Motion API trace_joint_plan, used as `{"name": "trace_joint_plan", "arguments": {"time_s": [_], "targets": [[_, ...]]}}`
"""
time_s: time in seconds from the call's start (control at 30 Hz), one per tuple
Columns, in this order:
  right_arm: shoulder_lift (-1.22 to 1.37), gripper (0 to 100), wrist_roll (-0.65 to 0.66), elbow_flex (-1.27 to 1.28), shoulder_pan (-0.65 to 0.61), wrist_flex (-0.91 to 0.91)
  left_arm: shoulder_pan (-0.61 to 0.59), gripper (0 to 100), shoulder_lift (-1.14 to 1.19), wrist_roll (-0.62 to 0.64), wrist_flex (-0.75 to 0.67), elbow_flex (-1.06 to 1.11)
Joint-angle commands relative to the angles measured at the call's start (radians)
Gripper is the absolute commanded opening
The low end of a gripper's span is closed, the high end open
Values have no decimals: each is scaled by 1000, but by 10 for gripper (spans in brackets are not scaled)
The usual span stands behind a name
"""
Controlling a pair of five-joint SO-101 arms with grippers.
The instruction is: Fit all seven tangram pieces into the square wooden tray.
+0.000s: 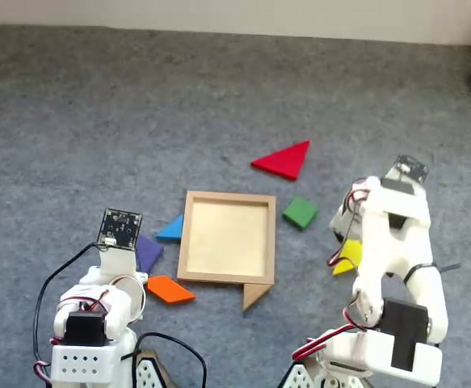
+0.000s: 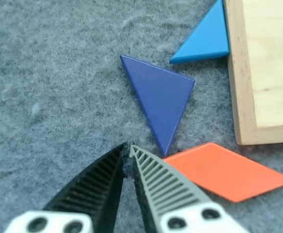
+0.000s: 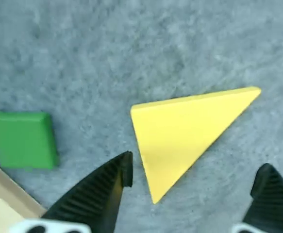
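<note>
Fuzzy grey carpet for a tabletop, short matted pile. Square wooden tray sitting in the middle: pale wood, raised rim, smooth flat floor, bare wood showing corner to corner. All seven pieces lying outside it on the carpet, flat coloured shapes with crisp edges.

Going round the tray: big red triangle beyond the far side, well apart. Small green square just beside the far right corner. Yellow triangle further right, partly hidden under the right arm from above. Plain wood-coloured triangle touching the near right corner. Orange parallelogram near the near left corner, smooth top. Dark blue triangle beside it, sharp tip almost on the orange edge, can't tell whether touching. Light blue triangle butted right up against the left rim.

Left gripper: ribbed fingers, one black and one grey, pinched together with nothing between, tips just short of the dark blue triangle's point. Right gripper: black ribbed fingers spread wide, hovering above the carpet with the yellow triangle's narrow corner between them, not gripping anything.
</note>
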Motion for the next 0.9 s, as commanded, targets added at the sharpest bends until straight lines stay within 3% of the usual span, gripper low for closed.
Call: {"name": "trace_joint_plan", "arguments": {"time_s": [0.0, 0.47, 0.87], "targets": [[1, 372, -89, -111, -10, 39, 16, 5, -24, 5, 3, 21], [4, 375, -356, -125, -54, -84, 16, 5, -24, 5, 3, 21], [7, 375, -370, -81, -48, -53, 16, 5, -24, 5, 3, 21]]}}
